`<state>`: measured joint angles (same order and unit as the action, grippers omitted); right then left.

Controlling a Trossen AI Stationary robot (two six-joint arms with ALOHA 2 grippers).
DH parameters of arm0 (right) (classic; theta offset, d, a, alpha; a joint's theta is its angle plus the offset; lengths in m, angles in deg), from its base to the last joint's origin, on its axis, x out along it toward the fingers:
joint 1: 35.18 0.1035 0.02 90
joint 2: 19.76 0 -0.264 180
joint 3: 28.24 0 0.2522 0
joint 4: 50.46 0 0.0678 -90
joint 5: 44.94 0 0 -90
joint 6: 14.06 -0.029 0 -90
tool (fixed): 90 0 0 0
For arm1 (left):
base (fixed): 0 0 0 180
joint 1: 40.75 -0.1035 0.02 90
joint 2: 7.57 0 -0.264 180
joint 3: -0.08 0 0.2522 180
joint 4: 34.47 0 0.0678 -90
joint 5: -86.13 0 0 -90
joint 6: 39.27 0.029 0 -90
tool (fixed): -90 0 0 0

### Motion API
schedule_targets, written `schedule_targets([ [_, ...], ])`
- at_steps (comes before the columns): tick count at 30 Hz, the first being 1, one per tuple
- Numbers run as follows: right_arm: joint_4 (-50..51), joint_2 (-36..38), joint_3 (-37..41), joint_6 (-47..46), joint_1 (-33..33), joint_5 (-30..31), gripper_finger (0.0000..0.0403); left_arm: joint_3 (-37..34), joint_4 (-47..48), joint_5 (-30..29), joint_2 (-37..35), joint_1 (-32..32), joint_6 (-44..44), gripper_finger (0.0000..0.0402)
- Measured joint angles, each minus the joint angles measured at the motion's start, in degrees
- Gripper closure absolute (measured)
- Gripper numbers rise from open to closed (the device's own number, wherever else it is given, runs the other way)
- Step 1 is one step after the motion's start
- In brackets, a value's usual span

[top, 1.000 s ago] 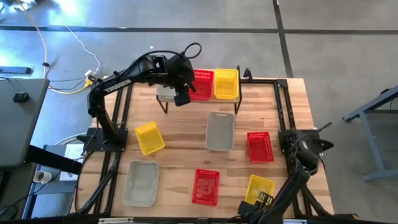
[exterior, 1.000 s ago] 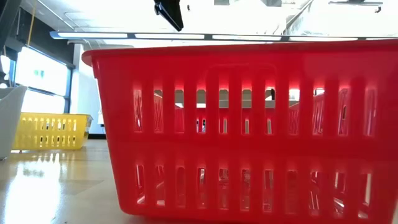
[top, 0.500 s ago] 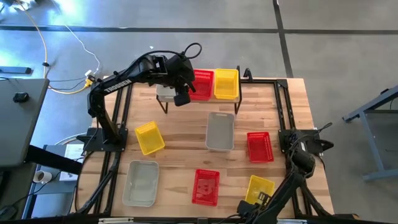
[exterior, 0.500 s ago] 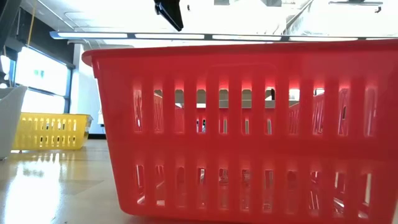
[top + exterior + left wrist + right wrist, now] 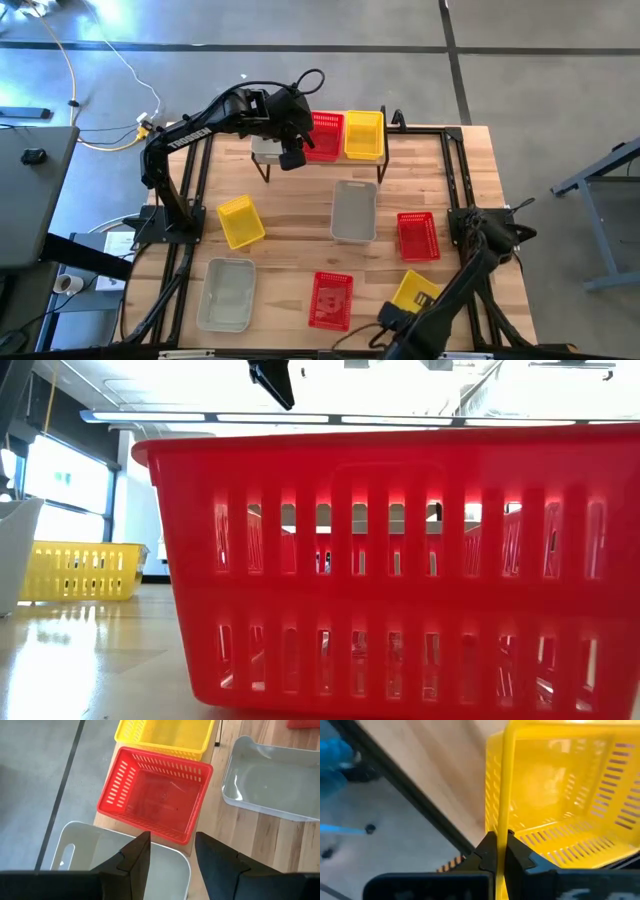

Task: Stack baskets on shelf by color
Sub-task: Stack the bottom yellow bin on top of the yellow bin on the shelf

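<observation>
Right gripper (image 5: 497,851) pinched tight on rim of yellow basket (image 5: 415,292) at near right table edge, presumably for carrying to shelf (image 5: 268,163); left gripper (image 5: 171,851) spread, empty, poised above grey basket (image 5: 107,851) beside shelved red basket (image 5: 155,794).

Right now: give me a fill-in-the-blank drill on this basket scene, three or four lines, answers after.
1. The right gripper is shut on the rim of a ____ basket.
2. On the shelf, the red basket sits between a yellow one and a ____ one.
3. The left gripper hovers over the shelf with its fingers ____.

Answers: yellow; grey; open
</observation>
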<state>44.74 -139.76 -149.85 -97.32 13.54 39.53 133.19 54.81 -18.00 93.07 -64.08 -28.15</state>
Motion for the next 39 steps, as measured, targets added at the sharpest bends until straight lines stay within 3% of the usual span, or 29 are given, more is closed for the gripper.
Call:
schedule_targets([
  [10, 6.7, 9.4, 0.0, -0.3, -6.1, 8.8, 0.0402, 0.0, 0.0, 0.0, 0.0, 0.2, 1.9, 0.0257],
  [15, 8.7, 14.1, 0.0, 3.8, -10.4, 14.1, 0.0402, 0.0, -0.1, 0.0, 0.0, 0.2, 2.3, 0.0257],
  [22, 8.6, 17.8, 0.0, 15.9, -18.9, 21.6, 0.0402, 0.0, 0.1, 0.0, 0.0, 0.1, 3.6, 0.0257],
  [39, 8.5, 19.3, 0.0, 58.9, -40.3, 28.6, 0.0403, 0.0, 8.1, -0.7, 0.0, 0.1, -0.5, 0.0257],
])
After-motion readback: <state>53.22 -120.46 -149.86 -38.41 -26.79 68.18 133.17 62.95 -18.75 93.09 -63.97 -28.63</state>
